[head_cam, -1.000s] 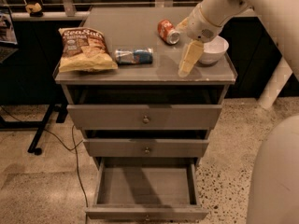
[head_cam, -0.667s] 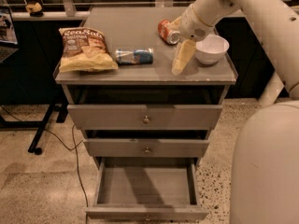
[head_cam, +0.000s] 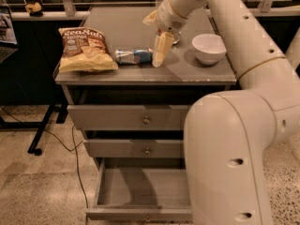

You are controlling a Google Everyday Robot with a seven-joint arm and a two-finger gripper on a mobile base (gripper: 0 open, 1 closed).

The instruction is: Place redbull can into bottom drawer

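Observation:
The redbull can (head_cam: 133, 56) lies on its side on top of the grey drawer cabinet (head_cam: 117, 27), between a chips bag and my gripper. My gripper (head_cam: 156, 35) hangs over the top just right of the can, open and empty. Its lower finger (head_cam: 161, 49) points down next to the can's right end. The bottom drawer (head_cam: 140, 192) is pulled out and nothing shows in it. Its right part is hidden behind my arm.
A chips bag (head_cam: 86, 48) lies at the top's left. A white bowl (head_cam: 208, 48) stands at the right. A shiny can end (head_cam: 176, 38) peeks out behind the gripper. The two upper drawers (head_cam: 140, 121) are shut. My arm's large link (head_cam: 234, 158) fills the right foreground.
My gripper has moved left across the cabinet top, from beside the bowl to the redbull can's right end. The arm now covers more of the right side.

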